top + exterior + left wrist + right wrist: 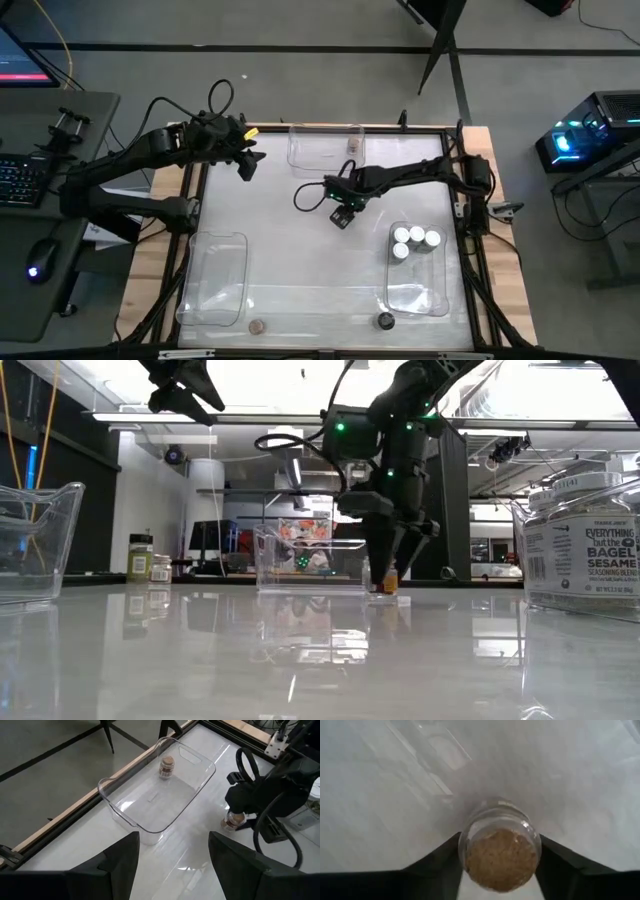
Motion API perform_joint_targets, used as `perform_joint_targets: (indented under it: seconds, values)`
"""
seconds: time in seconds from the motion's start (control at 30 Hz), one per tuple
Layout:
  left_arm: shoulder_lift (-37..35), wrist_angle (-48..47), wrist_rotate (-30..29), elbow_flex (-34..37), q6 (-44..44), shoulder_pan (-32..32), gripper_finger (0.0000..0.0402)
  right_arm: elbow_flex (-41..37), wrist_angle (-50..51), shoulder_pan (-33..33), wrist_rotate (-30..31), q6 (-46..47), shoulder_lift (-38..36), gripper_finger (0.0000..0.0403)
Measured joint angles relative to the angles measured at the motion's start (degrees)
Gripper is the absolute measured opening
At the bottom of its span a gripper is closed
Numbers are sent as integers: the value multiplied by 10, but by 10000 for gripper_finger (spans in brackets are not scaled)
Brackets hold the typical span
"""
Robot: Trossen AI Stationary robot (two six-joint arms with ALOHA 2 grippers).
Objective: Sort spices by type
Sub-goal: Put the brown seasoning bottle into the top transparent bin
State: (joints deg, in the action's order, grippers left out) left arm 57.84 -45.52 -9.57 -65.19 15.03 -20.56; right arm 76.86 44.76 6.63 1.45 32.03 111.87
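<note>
1. step in hand: i judge this the pick of one cork-lidded jar (501,851) standing upright on the table (300,260), destined for the far bin (150,805) where a like jar (166,768) sits.
2. my right gripper (392,565) straddles the jar, fingers part open, flanking the glass; firm contact i cannot confirm.
3. next move calls for squeezing, then a straight lift.
4. my left gripper (246,163) waits part open, empty, near the far-left corner.

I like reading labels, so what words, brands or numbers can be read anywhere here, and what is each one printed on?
"TRADER JOE'S", "EVERYTHING but the BAGEL SESAME SEASONING BLEND": label of the big seasoning jar nearest the low camera.
Labels on the two small jars far off on the left: too small to read.
Nothing else is readable.
</note>
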Motion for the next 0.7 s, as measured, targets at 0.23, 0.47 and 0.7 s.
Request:
perform_joint_targets:
  seconds: [0.23,0.47,0.7]
  values:
    - [0,0,0,0,-1,0,225,23,12,6,10,-16,-32,71]
    - [0,0,0,0,-1,0,225,158,67,50,39,-80,-86,4]
    - [0,-2,0,0,-1,0,225,219,78,106,4,-94,-83,11]
